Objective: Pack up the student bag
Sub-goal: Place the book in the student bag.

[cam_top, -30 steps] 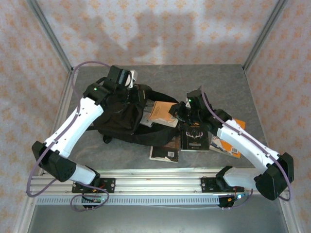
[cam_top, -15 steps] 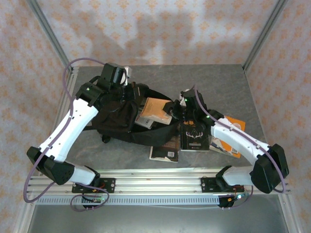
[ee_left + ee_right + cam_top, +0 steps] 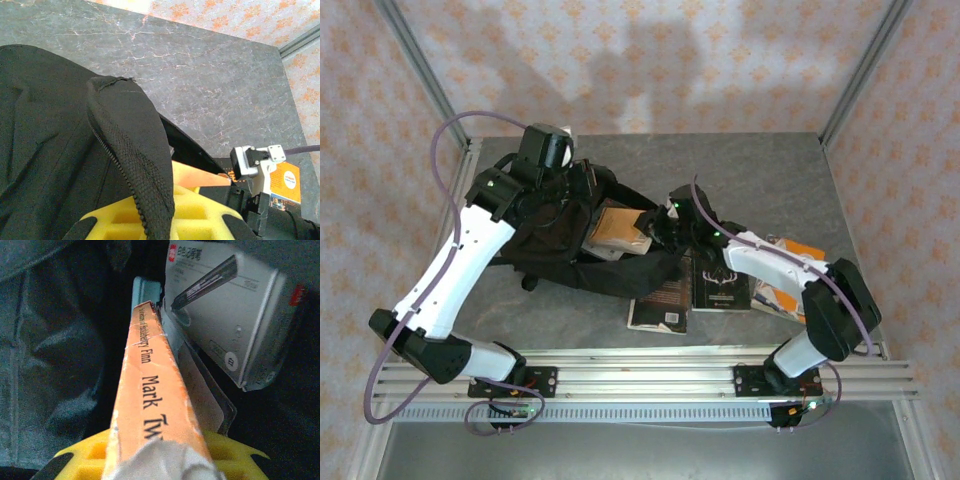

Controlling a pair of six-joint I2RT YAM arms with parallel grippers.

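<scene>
The bag (image 3: pixel 545 245) is lying on the left half of the table (image 3: pixel 760 170), with its mouth facing right. The left gripper (image 3: pixel 568 178) is pinching the zip edge of the flap (image 3: pixel 132 150) and holding it up, jaws clenched on the fabric, so the opening is gaping.

The right gripper (image 3: pixel 656 232) is clamping an orange book (image 3: pixel 150 390) by its near end and is feeding it into the mouth. From above, part of the cover is showing outside the rim, so the book is only partly in. In the right wrist view its far end is reaching into the dark interior. Just beside it a box (image 3: pixel 225 315) printed with a marker is sitting inside the bag, so at least one item looks packed.

More is waiting on the table, all near and to the right of the bag:
- a black book (image 3: pixel 720 282)
- a dark book (image 3: pixel 658 310) closer to the rail
- a third book (image 3: pixel 788 272) with an orange corner, partly under the right arm

Judging from this, the packing is somewhere around the middle. The orange book needs sliding fully in and letting go, and three books are left to load — after that, probably the zip.
</scene>
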